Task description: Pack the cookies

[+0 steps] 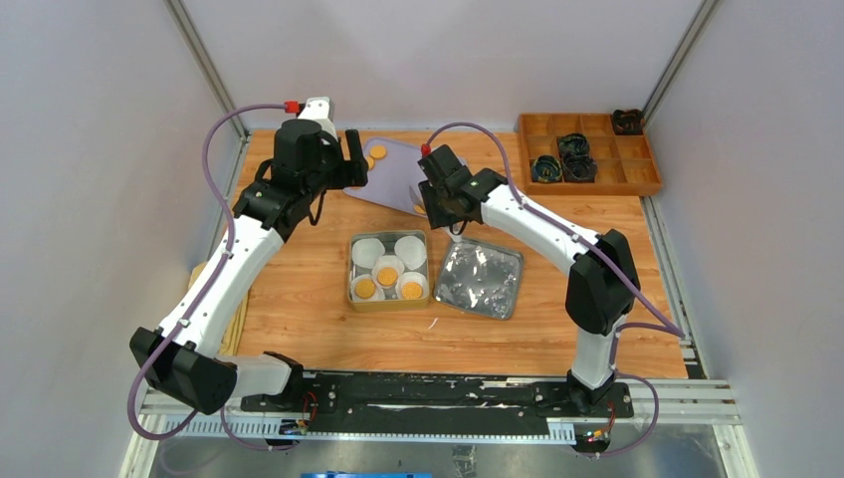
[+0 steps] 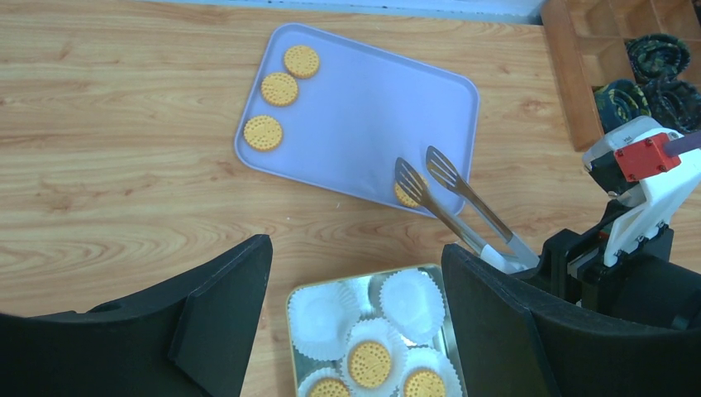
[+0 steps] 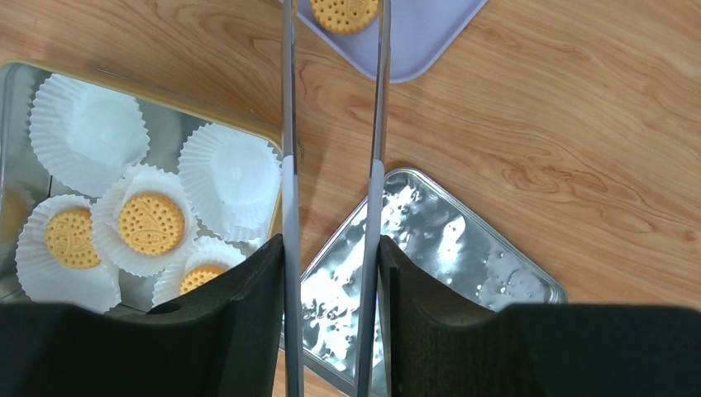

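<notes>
Cookies (image 2: 279, 88) are lying in two places. Three are sitting at the 10 o'clock corner of the lavender tray (image 2: 372, 99), and a lone cookie (image 2: 405, 194) is resting at its 5 o'clock edge. Three more are already nesting in white paper cups (image 2: 409, 298) inside the gold-rimmed tin (image 1: 349, 271). Seen from above, the tray is sitting at 12 o'clock from the tin, and the silver lid (image 1: 481, 279) is lying at 3 o'clock from it, probably parked there so the tin is staying open for loading. Two cups are waiting empty.

The right gripper (image 3: 331, 248) is clamping the handles of the tongs (image 2: 411, 177) between its fingers and is aiming them toward 10 to 11 o'clock, over the tray's near edge. The tongs are standing narrowly open, their arms parted by about the lone cookie's width and straddling it. Whether the blades are touching it I cannot tell, since the tips are running out of the wrist view. Reaching with the tool is likely sparing the crumbly biscuit from the hard fingers.

The left gripper (image 2: 355, 248) is hovering high at 11 o'clock from the tin, spread wide and carrying nothing.
</notes>
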{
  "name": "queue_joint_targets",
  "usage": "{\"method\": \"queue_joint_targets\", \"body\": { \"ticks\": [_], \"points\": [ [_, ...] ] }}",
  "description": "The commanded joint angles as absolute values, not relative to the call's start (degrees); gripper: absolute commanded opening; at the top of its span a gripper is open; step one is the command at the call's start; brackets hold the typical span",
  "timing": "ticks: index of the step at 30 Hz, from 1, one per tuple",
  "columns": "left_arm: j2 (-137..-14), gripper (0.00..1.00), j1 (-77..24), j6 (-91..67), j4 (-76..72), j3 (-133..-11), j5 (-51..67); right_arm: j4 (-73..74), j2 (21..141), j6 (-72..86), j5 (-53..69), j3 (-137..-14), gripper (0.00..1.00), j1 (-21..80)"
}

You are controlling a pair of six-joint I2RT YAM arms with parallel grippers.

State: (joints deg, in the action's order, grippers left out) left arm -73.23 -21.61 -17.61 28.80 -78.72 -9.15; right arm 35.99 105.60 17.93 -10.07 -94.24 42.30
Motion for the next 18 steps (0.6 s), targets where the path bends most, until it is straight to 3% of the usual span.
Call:
{"method": "queue_joint_targets", "body": {
  "ticks": [1,4,8,18],
  "points": [
    [-72.7,0.81,-21.7,-17.3,28.2,-78.0,-9.0,35.7,103.7,17.0,-10.3,-95.3,0.0,41.8],
    [-72.9,0.81,-21.7,-17.3,27.9,-77.9,-8.8,36.1,105.3,16.4,-11.3,-95.8,0.01,41.8],
    [-73.3,0.81,-21.7,-17.1,28.0,-78.1,-8.7,37.1,107.1,16.7,-11.8,-96.3,0.17,41.8],
    [-73.2,0.81,-21.7,-16.5,28.2,-78.1,-9.3,38.2,109.2,17.3,-12.7,-97.0,0.35,41.8]
  ]
}}
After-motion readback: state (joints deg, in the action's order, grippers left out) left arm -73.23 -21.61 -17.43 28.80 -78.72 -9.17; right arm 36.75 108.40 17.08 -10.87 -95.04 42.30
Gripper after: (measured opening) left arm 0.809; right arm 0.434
